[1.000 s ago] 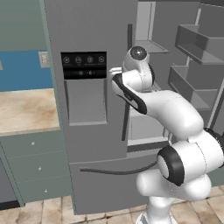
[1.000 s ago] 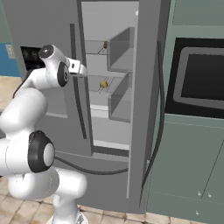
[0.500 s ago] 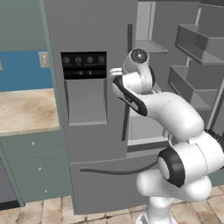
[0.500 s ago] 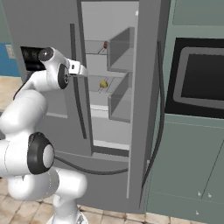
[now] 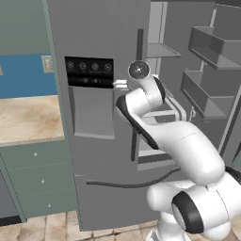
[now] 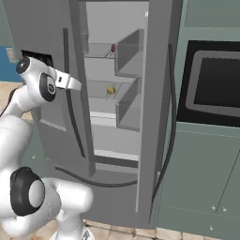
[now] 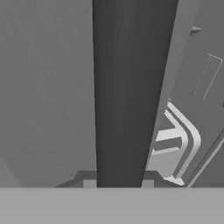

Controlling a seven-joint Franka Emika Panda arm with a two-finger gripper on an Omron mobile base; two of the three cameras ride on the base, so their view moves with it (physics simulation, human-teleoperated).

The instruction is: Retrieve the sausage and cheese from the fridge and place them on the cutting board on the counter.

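Now the fingers [image 7: 118, 183] look closed around the dark handle [image 7: 131, 87] of the fridge [image 6: 154, 117]; its right door stands open.

The fridge [image 6: 154, 117] stands with its right door open. On an upper inner shelf [image 6: 101, 51] the sausage [image 6: 113, 48] lies at the right edge; one shelf below, the cheese [image 6: 110, 90] sits near the right edge. The desk [image 5: 26, 117] adjoins the fridge's left side. The left door's handle [image 7: 131, 87] stands directly before the pincer [image 7: 118, 183].
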